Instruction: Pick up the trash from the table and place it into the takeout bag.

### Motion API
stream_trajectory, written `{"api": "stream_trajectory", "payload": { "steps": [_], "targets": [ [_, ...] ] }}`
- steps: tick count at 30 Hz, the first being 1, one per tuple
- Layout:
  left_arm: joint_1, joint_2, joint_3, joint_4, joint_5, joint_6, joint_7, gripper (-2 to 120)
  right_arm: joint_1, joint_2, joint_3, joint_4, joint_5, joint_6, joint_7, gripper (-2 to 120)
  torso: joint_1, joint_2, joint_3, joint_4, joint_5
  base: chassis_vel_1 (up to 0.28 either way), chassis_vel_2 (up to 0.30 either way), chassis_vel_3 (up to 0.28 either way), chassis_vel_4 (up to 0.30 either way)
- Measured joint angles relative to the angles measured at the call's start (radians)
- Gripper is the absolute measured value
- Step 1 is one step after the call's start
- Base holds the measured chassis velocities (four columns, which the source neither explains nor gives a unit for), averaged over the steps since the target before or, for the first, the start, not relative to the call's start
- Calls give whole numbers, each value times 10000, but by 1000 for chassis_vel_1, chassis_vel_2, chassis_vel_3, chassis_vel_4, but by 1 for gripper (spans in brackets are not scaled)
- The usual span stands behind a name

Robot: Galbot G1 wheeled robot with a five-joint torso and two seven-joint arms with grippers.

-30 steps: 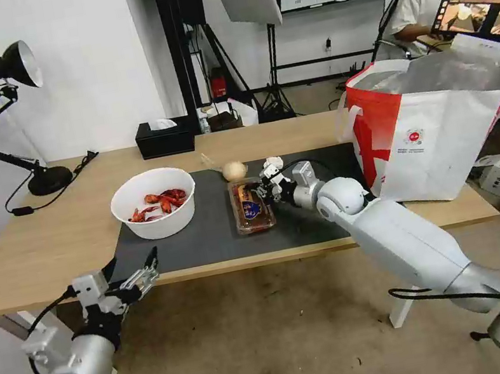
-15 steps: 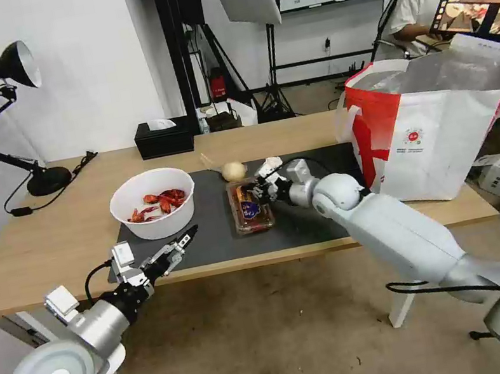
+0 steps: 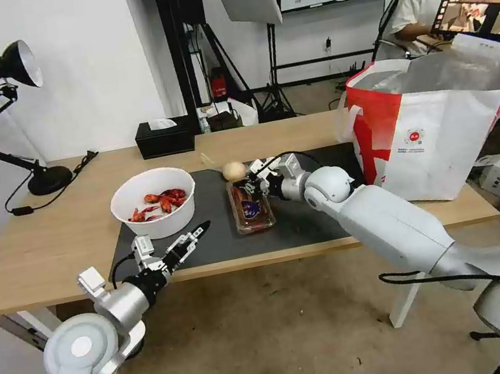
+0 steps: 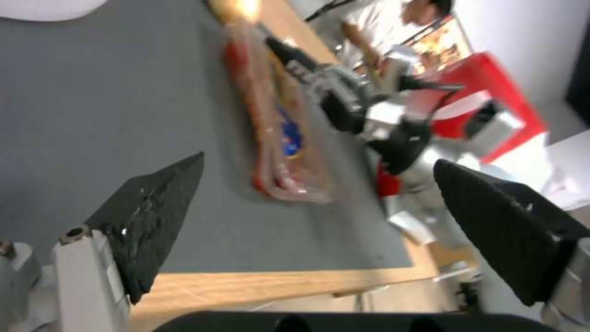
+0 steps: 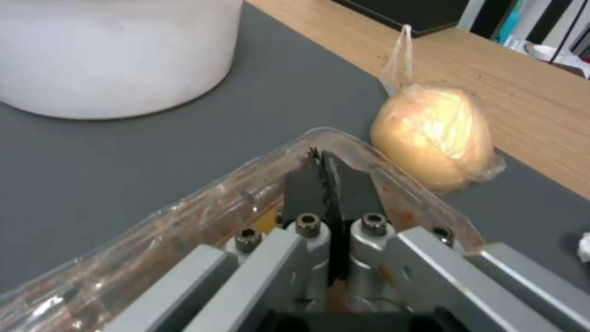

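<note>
Bright even room light; left wrist view motion-blurred.

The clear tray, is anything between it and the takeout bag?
Only the right arm stands between them. The clear tray lies on the mat, the right gripper shut at its far rim, and bare mat runs under the arm to the takeout bag.

No legible text. Takeout bag (image 3: 441, 134) carries a small round red logo (image 3: 413, 137); its characters are too small to read.

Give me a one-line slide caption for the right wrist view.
Right pincer shut on the rim of the clear hinged plastic tray, beside a beige plastic-wrapped lump on the dark grey mat.
</note>
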Motion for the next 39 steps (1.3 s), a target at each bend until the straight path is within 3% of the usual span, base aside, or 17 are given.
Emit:
{"api": "stream_trajectory", "payload": {
  "steps": [7, 12, 18, 24, 39],
  "targets": [
    [-887, 206, 687, 448, 298, -21, -385, 100, -41, -119, -22, 153, 45, 2, -15, 0, 0, 1, 0, 1, 0, 0, 0, 0, 0],
    [-1738, -40, 1432, 891, 287, -28, -1058, 100, -146, -167, 18, 169, 49, 1, -8, 0, 1, 0, 0, -1, 0, 0, 0, 0, 0],
    [-2249, -115, 2083, 1382, 327, -37, -1333, 100, -163, -192, 46, 173, 48, 1, 3, 0, 0, 0, 0, 0, 1, 0, 0, 0, 0],
    [-2587, -180, 2451, 1618, 381, -69, -1475, 100, -163, -201, 68, 173, 49, 1, 10, 0, 0, 0, 0, 0, 1, 0, 0, 0, 0],
    [-3503, -749, 3388, 2257, 656, -94, -2623, 100, -279, -316, 143, 279, 107, 1, 39, 0, -1, 0, -1, 0, 0, 0, 0, 0, 0]
  ]
}}
